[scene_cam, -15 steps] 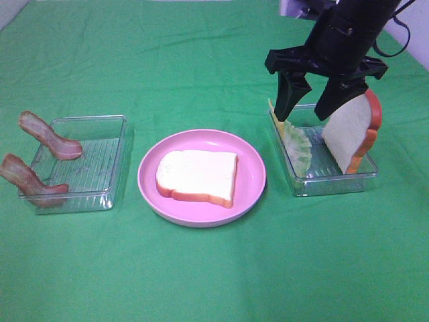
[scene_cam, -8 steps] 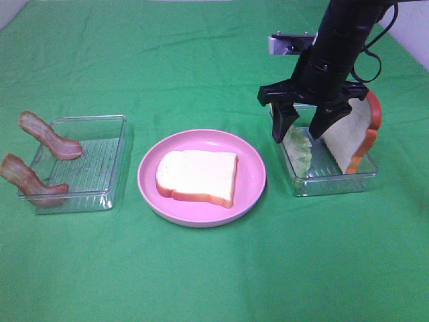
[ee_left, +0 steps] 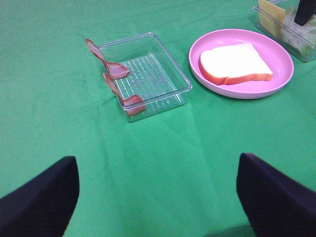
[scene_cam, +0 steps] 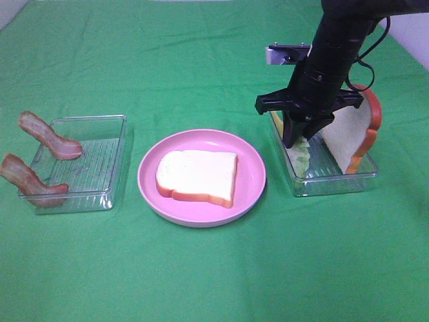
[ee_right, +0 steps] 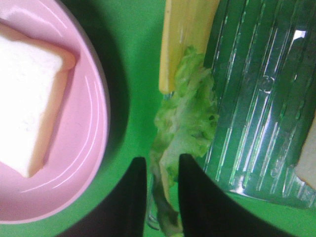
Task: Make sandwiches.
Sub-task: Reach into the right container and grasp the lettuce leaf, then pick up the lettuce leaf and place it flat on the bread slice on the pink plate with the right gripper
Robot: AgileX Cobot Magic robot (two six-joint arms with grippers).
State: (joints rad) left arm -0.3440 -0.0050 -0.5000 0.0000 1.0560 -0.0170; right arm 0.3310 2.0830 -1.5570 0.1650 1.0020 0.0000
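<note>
One white bread slice (scene_cam: pixel 198 176) with an orange-brown crust lies flat on the pink plate (scene_cam: pixel 151 194). A second bread slice (scene_cam: pixel 348 137) leans upright in the right clear tray (scene_cam: pixel 335 181). My right gripper (scene_cam: pixel 298 137) reaches down into that tray, closing on the edge of the pale-green lettuce leaf (ee_right: pixel 190 113), whose rim sits between the fingers (ee_right: pixel 133 192). Yellow cheese (ee_right: pixel 185 39) stands beside the lettuce. Two bacon strips (scene_cam: pixel 50 136) hang on the left tray (scene_cam: pixel 87 168). My left gripper (ee_left: pixel 158 197) is open over bare cloth, well short of the bacon (ee_left: pixel 106 59).
Green cloth covers the whole table. In the exterior view the plate stands between the two trays, with narrow gaps on either side. The left wrist view shows the plate (ee_left: pixel 276 84) with its bread (ee_left: pixel 234 64) beyond the bacon tray (ee_left: pixel 163 74).
My right gripper has come down into the right tray and its jaws have narrowed and are still closing on the lettuce. The left gripper and the rest stay put.
</note>
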